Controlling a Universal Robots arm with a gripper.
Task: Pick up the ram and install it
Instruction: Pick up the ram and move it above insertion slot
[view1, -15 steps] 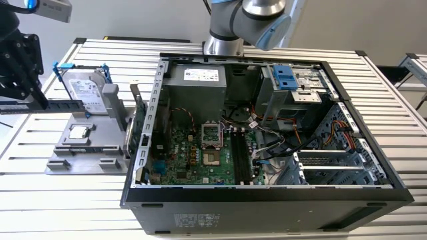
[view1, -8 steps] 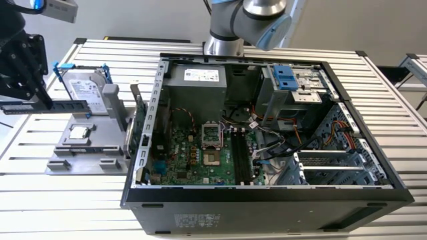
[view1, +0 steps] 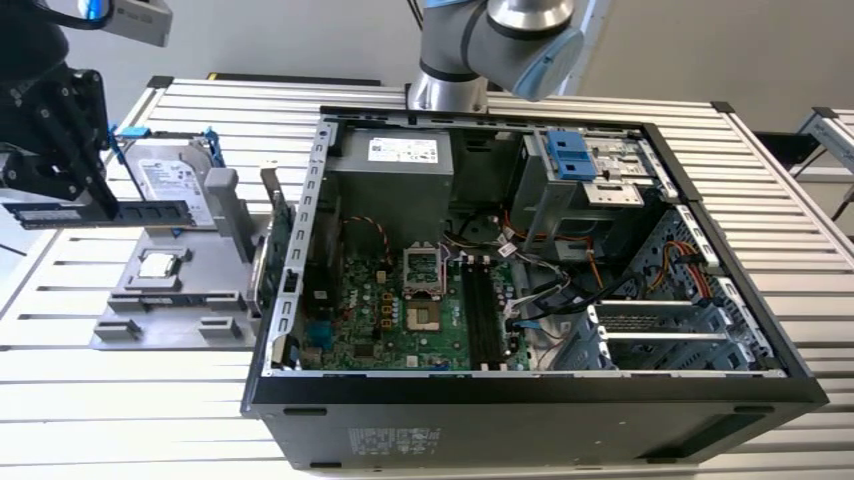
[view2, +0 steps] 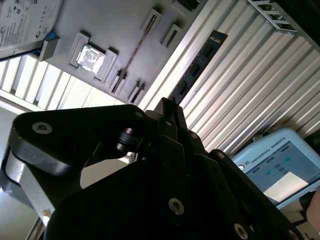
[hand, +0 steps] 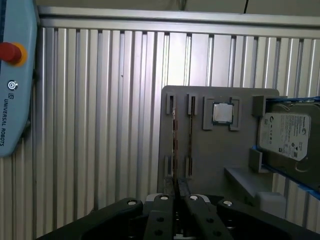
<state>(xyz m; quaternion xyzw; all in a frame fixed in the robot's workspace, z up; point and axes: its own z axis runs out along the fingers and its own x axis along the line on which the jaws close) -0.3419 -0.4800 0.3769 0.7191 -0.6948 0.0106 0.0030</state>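
Your fingers (view1: 60, 188) are pinching the ram (view1: 140, 213) near its middle. The ram hangs in the air well above the gray tray (view1: 134, 300) on the desk. Picking up looks done. It is not yet in the computer case (view1: 534, 390) beside the tray.

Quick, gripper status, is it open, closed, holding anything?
Gripper: closed, holding the ram.
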